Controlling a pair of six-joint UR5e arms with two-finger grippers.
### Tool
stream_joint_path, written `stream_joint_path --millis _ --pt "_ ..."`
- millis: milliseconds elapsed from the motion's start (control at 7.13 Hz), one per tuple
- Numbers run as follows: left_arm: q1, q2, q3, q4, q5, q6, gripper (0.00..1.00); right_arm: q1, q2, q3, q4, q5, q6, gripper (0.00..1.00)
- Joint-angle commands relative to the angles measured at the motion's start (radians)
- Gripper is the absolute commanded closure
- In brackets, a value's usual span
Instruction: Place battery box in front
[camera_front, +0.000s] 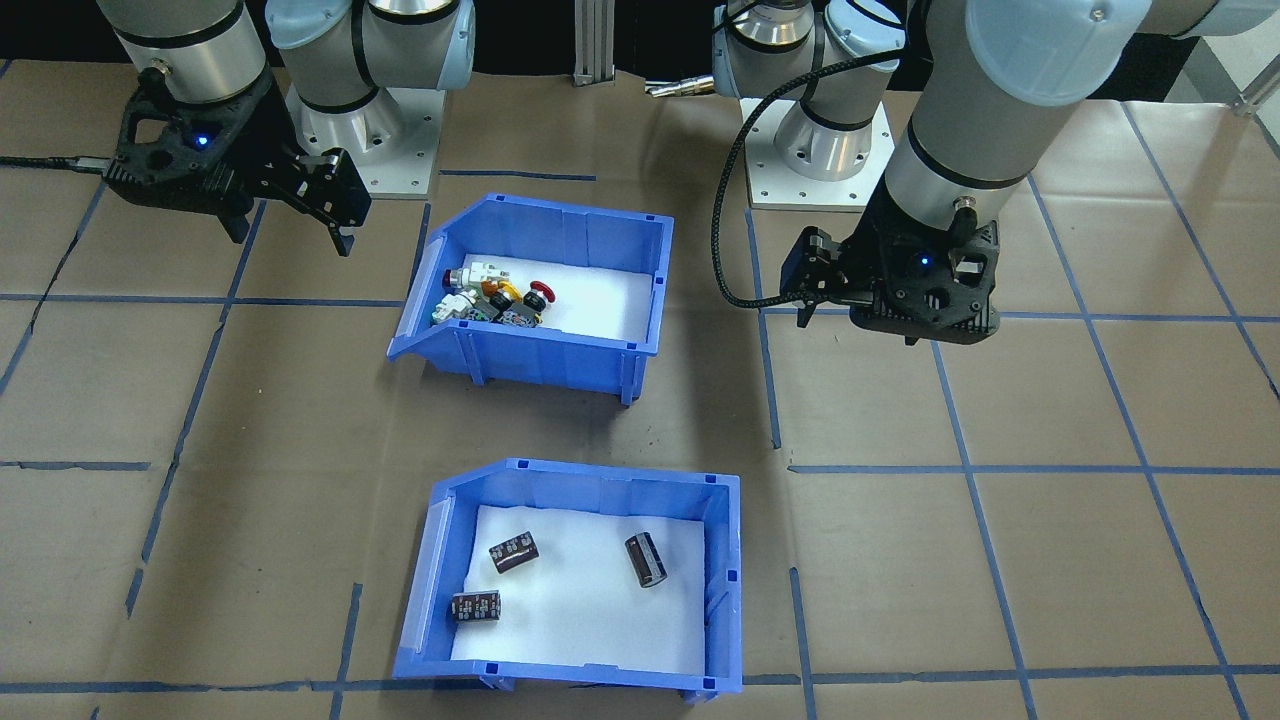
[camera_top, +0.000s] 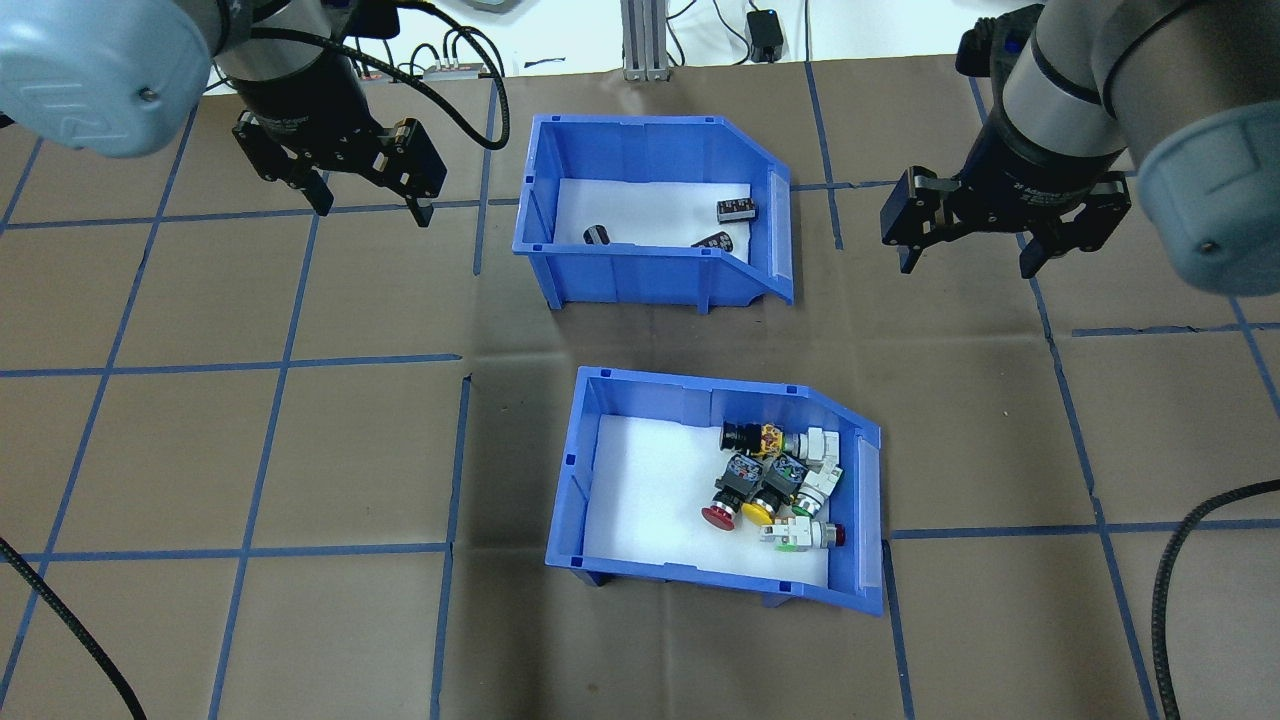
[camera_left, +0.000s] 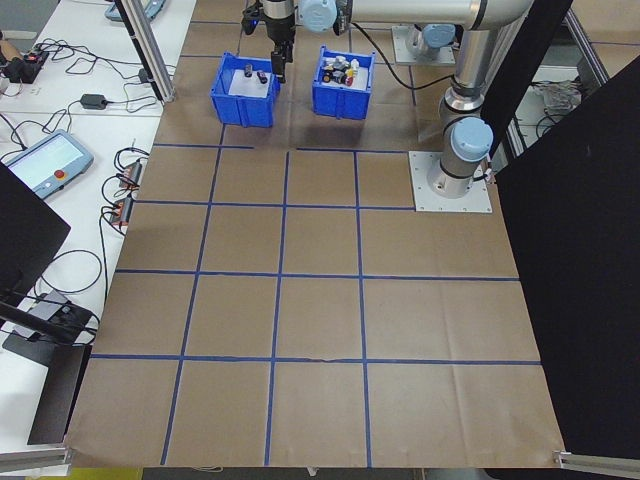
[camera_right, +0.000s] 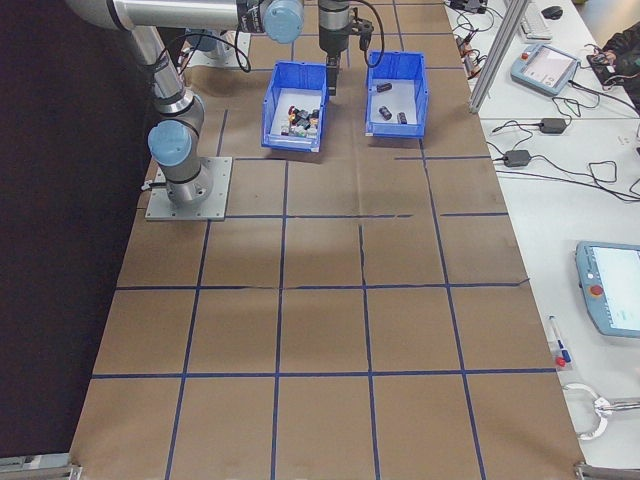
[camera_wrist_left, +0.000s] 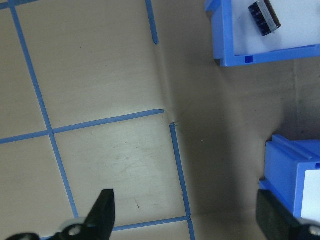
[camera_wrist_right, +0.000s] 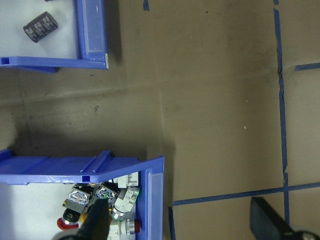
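Switch bin (camera_top: 600, 480): nearest me in the overhead view, just past 6 o'clock from table centre; blue moulded plastic, white foam floor, red, yellow and white push-buttons (camera_top: 778, 484) heaped toward its sloped mouth.

Battery box (camera_top: 640, 275): directly beyond the switch bin at 12 o'clock, well apart from it, on the far side from me. Same blue bin, sloped cut-out facing 3 o'clock.

Contents: three dark brown cylinders (camera_front: 513, 552) lying loose on the foam, none touching another.

Handling: I judge it light and stiff, thin hard walls, smooth enough to slip under a weak pinch. The cylinders look free to roll, so I would keep it level.

Hold: I would take a straight upright wall rim, probably the closed side at 9 o'clock, not the sloped lip.

Left gripper (camera_top: 372, 195): at 9 o'clock of the battery box, near it, fingers spread, holding nothing.

Right gripper (camera_top: 968, 252): at 3 o'clock of the box, off its mouth, fingers spread wide, empty.

Table (camera_top: 250, 450): brown paper, creased, gridded in blue tape.
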Motion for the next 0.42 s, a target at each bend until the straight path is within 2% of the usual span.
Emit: stream_joint_path --millis 0,280 --pt "0.0 -0.004 -0.001 -0.001 0.0 0.0 0.0 0.0 0.002 -0.002 0.001 -0.002 0.0 0.0" --pt "0.0 -0.008 0.0 0.001 0.0 0.0 0.0 0.0 0.002 -0.002 0.001 -0.005 0.0 0.0"
